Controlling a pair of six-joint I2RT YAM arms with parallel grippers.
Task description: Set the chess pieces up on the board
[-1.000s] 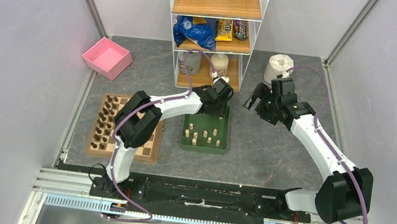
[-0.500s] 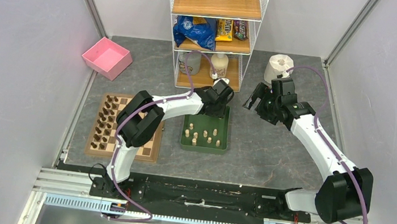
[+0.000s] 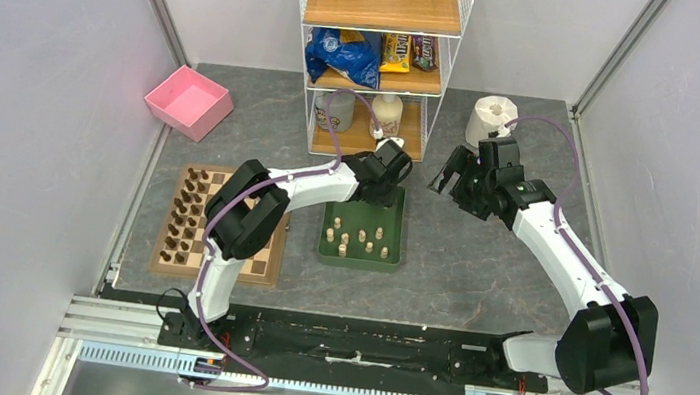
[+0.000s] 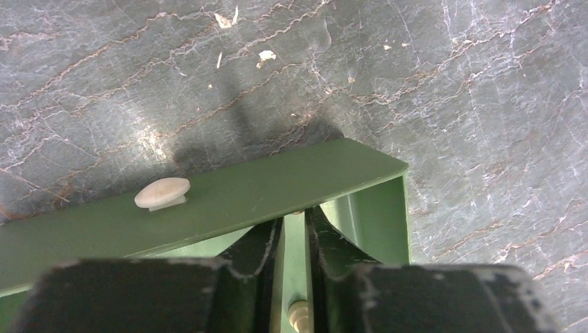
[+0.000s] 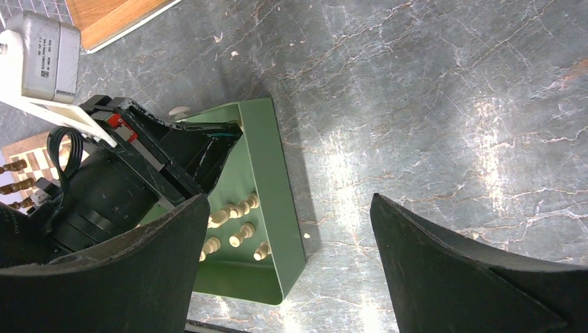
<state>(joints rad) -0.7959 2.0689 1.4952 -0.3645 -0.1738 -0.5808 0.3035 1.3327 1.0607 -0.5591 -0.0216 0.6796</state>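
Over the last second my left arm has barely shifted in the overhead view; it has settled at the far end of the green tray. On its wrist camera the left gripper shows its fingers drawn nearly together. Only a slit is left between them, and a pale piece sits in that slit. Whether the pads already bite on it I cannot tell (nothing has lifted). The right gripper has not moved: wide open, empty, hanging over the table beside the tray. Other pale pieces wait in the tray, and the dark pieces line the left side of the board. I judge this a pick just beginning, with part of the pale side left to place.
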